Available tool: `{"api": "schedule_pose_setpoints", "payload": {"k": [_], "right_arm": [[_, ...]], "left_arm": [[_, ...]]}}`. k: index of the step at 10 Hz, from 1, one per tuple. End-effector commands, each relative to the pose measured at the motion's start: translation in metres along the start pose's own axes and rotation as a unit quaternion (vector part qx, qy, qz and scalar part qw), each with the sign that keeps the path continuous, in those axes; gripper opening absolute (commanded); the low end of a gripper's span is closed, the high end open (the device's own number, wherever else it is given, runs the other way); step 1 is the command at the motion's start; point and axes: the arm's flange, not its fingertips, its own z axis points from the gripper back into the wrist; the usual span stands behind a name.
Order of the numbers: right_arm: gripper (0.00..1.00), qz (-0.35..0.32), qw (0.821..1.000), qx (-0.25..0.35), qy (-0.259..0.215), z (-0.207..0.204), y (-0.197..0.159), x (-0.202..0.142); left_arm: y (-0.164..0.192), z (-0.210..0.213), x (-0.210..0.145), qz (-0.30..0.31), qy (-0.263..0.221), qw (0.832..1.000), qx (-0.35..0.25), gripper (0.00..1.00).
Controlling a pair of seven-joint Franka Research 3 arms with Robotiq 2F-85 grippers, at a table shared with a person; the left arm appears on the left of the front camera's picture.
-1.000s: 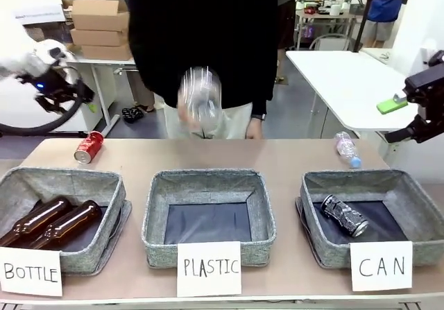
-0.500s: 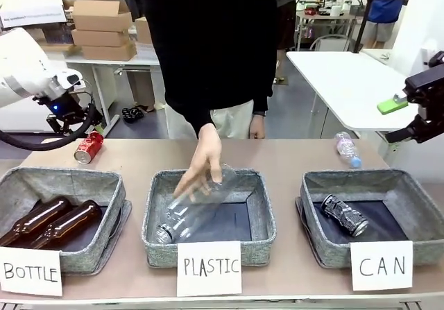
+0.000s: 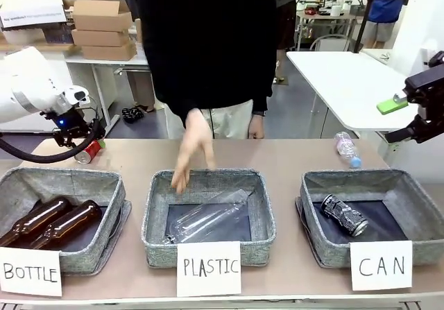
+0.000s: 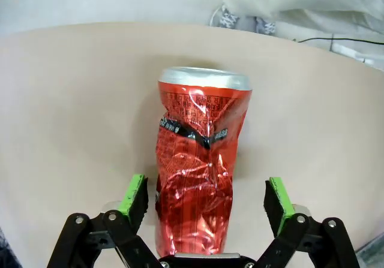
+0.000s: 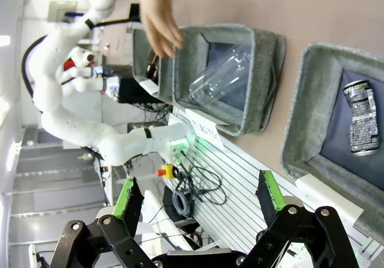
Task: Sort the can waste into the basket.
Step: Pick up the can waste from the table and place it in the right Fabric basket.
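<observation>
Tan tabletop [image 3: 284,159] with three baskets in a row along my edge. A person stands at the far side, stacked cardboard boxes [image 3: 100,26] behind them.

My left pincer [image 4: 207,190] is released and spread, low over the table's far-left corner. It straddles the crumpled red metal drink can [image 4: 203,130], which lies on its side on the bare tabletop with its silver end pointing away from me. Both green pads [image 4: 137,190] flank the can's near half. The gap is slim on one side and wider on the other, with no contact that I can see.

My right pincer [image 5: 199,190] is also released, with nothing between the fingers. It hangs high off the table's right end, well apart from everything.

Below it sits the grey woven-fabric basket [image 3: 313,185], fronted by a white card [image 3: 381,265] handwritten "CAN". The black-and-silver patterned metal can [image 3: 344,215] lies inside on the dark bottom, tilted diagonally and dented.

The middle grey basket [image 3: 158,244] is carded "PLASTIC". A large clear plastic bottle [image 3: 208,220] lies diagonally in it. The person's hand [image 3: 191,147] hangs fingers-down over its far-left rim, apart from the bottle.

The left grey basket [image 3: 97,254] is carded "BOTTLE". Two brown glass bottles [image 3: 52,223] lie side by side in it.

A small clear plastic bottle [image 3: 345,148] lies on the table beyond the CAN basket, near the far-right edge.
</observation>
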Motion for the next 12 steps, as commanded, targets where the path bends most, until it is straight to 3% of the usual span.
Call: {"api": "schedule_pose_setpoints", "payload": {"k": [1,2,3,4,7,10,11,12], "right_arm": [[1.00,0.013,1.000,-0.001,0.003,0.001,-0.001,-0.001],[1.00,0.013,1.000,-0.001,0.003,0.001,-0.001,-0.001],[1.00,0.013,1.000,-0.001,0.003,0.001,-0.001,-0.001],[1.00,0.013,1.000,-0.001,0.003,0.001,-0.001,-0.001],[1.00,0.013,1.000,-0.001,0.003,0.001,-0.001,-0.001],[1.00,0.013,1.000,-0.001,0.003,0.001,-0.001,-0.001],[1.00,0.013,1.000,-0.001,0.003,0.001,-0.001,-0.001],[1.00,0.013,1.000,-0.001,0.003,0.001,-0.001,-0.001]], "left_arm": [[-0.001,0.000,0.001,-0.008,-0.017,1.000,0.013,0.88],[-0.003,-0.001,0.003,-0.013,-0.015,1.000,0.020,0.40],[-0.004,-0.001,0.004,-0.008,-0.006,1.000,0.017,0.28],[-0.005,-0.001,0.004,-0.008,-0.004,1.000,0.017,0.00],[-0.006,0.001,0.006,-0.008,-0.004,1.000,0.019,0.03],[-0.005,0.004,0.004,0.006,0.000,1.000,0.014,0.00],[-0.004,0.016,0.000,0.013,-0.009,1.000,0.015,0.10],[-0.007,0.060,-0.006,0.030,-0.026,0.999,-0.024,0.10]]}}
